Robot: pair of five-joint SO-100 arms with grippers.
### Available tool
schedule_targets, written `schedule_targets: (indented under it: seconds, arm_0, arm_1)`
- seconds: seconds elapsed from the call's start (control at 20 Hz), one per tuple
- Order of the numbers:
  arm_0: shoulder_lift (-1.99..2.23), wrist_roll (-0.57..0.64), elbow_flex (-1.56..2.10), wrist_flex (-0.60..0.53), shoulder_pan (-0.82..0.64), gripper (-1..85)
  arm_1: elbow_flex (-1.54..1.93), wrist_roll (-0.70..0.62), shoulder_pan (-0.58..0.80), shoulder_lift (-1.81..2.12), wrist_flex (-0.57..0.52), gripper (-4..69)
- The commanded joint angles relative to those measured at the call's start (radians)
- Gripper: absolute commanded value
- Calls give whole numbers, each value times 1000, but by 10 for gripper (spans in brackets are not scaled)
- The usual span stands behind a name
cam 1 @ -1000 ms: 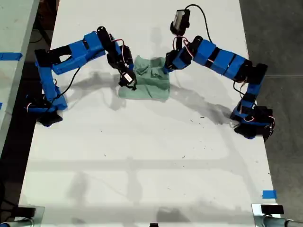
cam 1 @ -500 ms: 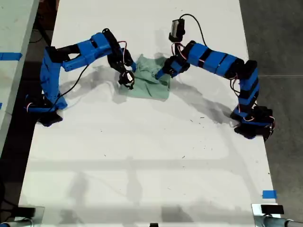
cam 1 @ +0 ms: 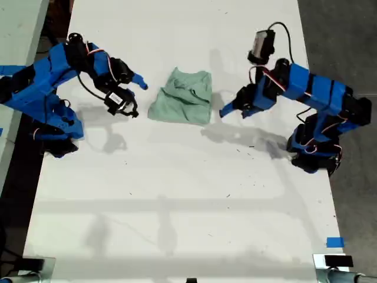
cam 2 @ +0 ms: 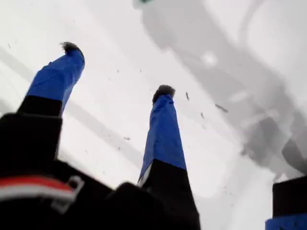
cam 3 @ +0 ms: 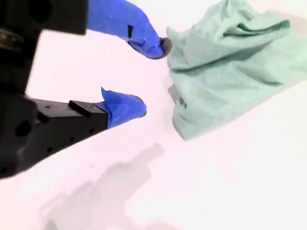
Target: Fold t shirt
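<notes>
On the exterior view's left, my second tool (cam 1: pixel 136 94) hangs open and empty, just beside the t shirt (cam 1: pixel 182 97). The t shirt lies bunched on the white bench (cam 1: pixel 177 194). On the exterior view's right, my first tool (cam 1: pixel 232 111) is open and empty too.

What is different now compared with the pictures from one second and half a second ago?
Both arms drew back from the shirt, one toward the exterior view's left and one toward its right. My first hand and my second hand were at the shirt before. Now both are open, clear of it and holding nothing. The shirt lies in about the same place on the table, a wrinkled bundle.
</notes>
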Motion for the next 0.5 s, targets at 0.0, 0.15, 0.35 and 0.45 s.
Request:
schedule_targets:
  seconds: [0.0, 0.15, 0.35, 0.45]
  arm_0:
    - [235, -169, 281, -40, 101, 143]
    - [388, -305, 514, -104, 229, 128]
    - [796, -479, 897, -245, 383, 8]
    - [877, -469, 1032, -359, 408, 9]
  arm_1:
    - [316, 219, -190, 397, -2, 243]
    - [584, 327, -333, 603, -43, 191]
    - [933, 440, -453, 1026, -74, 149]
    - [1042, 402, -488, 1201, -100, 141]
